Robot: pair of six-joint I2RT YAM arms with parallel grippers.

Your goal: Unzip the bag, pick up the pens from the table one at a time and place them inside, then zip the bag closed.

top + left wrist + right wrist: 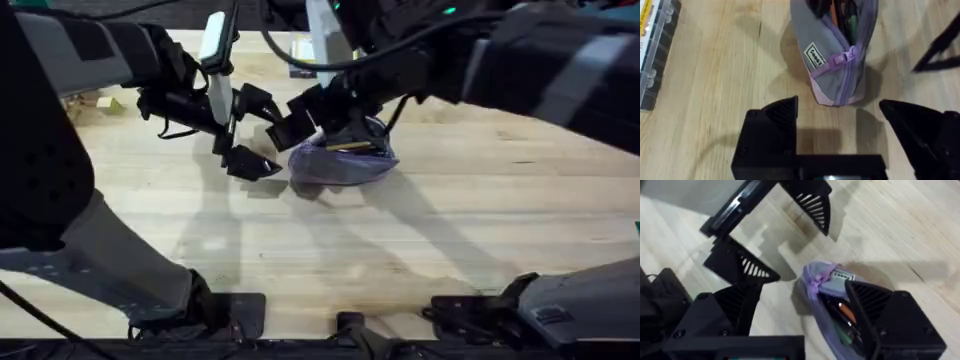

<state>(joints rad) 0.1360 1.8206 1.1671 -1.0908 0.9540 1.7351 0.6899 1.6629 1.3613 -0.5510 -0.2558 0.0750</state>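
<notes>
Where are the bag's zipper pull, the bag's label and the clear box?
zipper pull (844, 57), left wrist view, on the purple slider tab.
label (815, 56), left wrist view, on the white patch on the bag's grey side.
clear box (654, 47), left wrist view, on its ribbed side edge.

Grey fabric on the bag (816, 47), with lilac-pink edging at its end, a purple zipper (852, 60) and a small white label printed in dark letters. Orange and green among the pens (844, 15) inside the opening. Pale, light-coloured wood in joined planks across the table (450, 230), with darker grain streaks. Plain black on the left gripper (840, 125) and right gripper (805, 315), ribbed inner pads. Clear box (655, 45) with a yellow label.
</notes>
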